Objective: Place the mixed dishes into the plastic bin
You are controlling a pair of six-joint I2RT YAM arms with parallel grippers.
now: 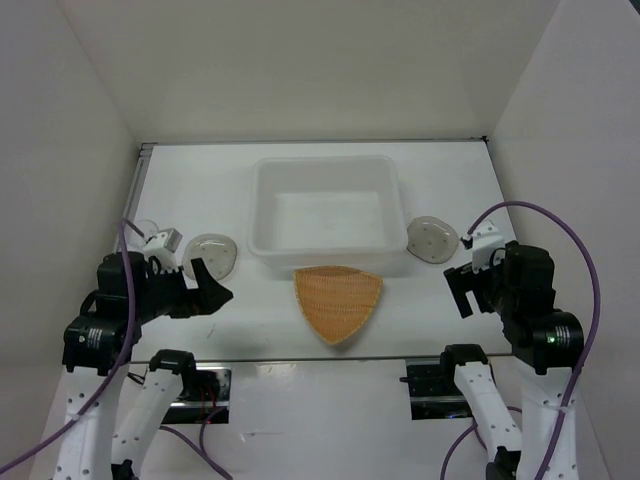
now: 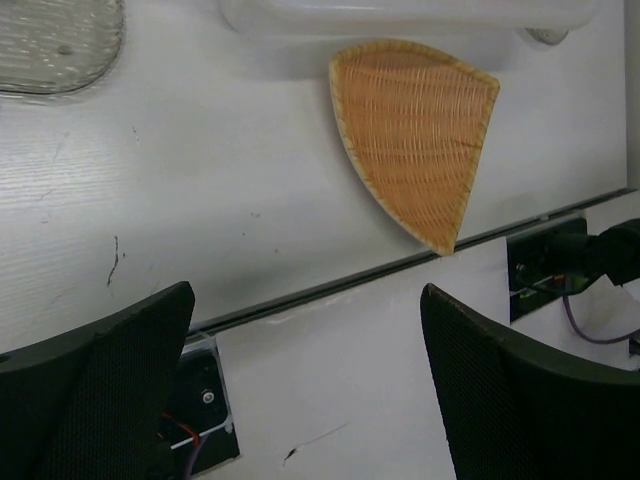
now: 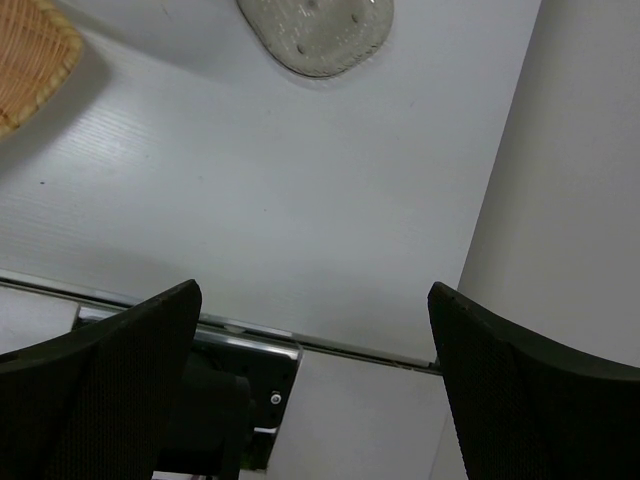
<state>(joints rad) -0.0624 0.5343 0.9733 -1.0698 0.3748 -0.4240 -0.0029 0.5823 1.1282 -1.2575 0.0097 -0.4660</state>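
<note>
The translucent white plastic bin point(image 1: 322, 162) stands at the table's middle back, with nothing visible inside; its near rim shows in the left wrist view point(image 2: 400, 14). The tan-orange woven plate point(image 1: 338, 300) lies just in front of it point(image 2: 415, 140) and its edge shows in the right wrist view point(image 3: 28, 50). One speckled plate point(image 1: 212, 255) lies left of the bin point(image 2: 55, 40). The other point(image 1: 432, 240) lies right of it point(image 3: 315, 30). A faint clear glass point(image 1: 141, 228) sits at far left. My left gripper point(image 1: 207, 287) point(image 2: 305, 400) and right gripper point(image 1: 465, 285) point(image 3: 315, 390) hover open and empty.
White walls enclose the table on the left, back and right; the right wall point(image 3: 590, 200) is close to my right gripper. A metal strip point(image 2: 400, 265) marks the table's near edge, with the arm bases point(image 1: 190, 385) below it.
</note>
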